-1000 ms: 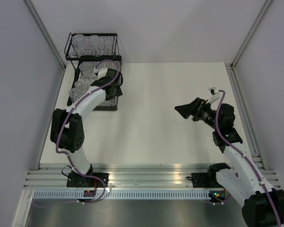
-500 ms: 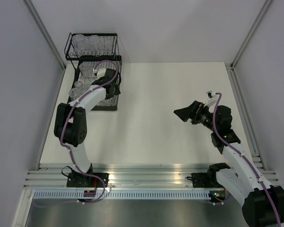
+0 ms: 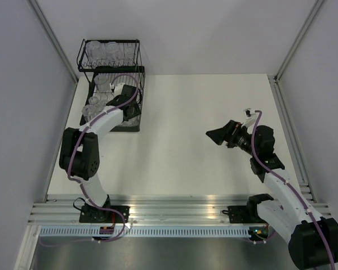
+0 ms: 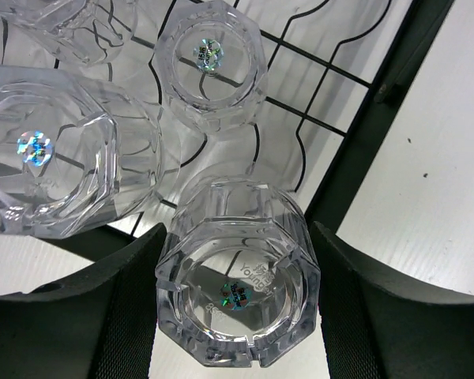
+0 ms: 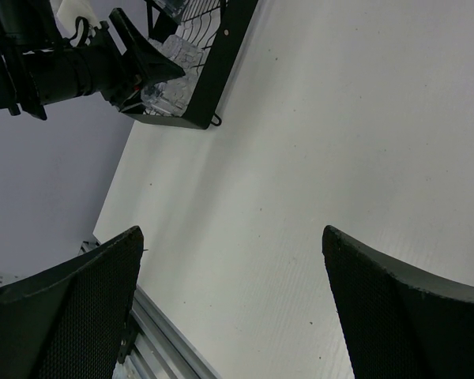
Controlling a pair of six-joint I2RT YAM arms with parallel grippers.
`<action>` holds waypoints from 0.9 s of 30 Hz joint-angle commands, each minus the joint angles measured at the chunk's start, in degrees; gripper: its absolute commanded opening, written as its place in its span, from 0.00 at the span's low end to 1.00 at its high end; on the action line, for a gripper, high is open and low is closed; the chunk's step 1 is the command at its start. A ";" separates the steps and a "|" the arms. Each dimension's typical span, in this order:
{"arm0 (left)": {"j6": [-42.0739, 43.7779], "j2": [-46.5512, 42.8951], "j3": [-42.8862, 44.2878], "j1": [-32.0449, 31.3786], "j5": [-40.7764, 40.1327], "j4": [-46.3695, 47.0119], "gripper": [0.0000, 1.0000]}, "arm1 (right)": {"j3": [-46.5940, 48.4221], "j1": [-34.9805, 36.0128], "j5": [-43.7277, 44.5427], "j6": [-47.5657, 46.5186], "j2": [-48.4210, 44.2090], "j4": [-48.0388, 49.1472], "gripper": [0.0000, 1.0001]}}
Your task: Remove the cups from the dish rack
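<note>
Since the left arm has shifted its elbow in the last second, the left gripper (image 4: 238,229) now sits a little nearer in the dish rack (image 3: 127,129); its fingers press both sides of one cup (image 4: 237,292), clamped, I judge; the lift can begin; other cups (image 4: 209,59) still wait in the rack; the right gripper (image 5: 231,233), wide apart, sank slightly above the table (image 5: 300,118).

Black wire dish rack (image 3: 125,128), desk's far-left corner. Clear faceted cups (image 4: 209,59) on both tiers; one between left fingers (image 4: 87,324).
</note>
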 commanded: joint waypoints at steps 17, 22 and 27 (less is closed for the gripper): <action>-11.58 -40.85 -19.29 -1.71 41.06 20.28 0.02 | -9.05 2.90 -9.77 12.22 9.04 37.20 0.98; -31.45 -46.82 -41.46 -3.10 56.17 46.07 0.02 | -13.37 6.75 -17.17 30.02 20.38 75.92 0.98; -37.03 -49.38 -49.50 -4.78 56.10 53.93 0.02 | -11.36 13.68 -19.47 35.89 33.40 90.72 0.90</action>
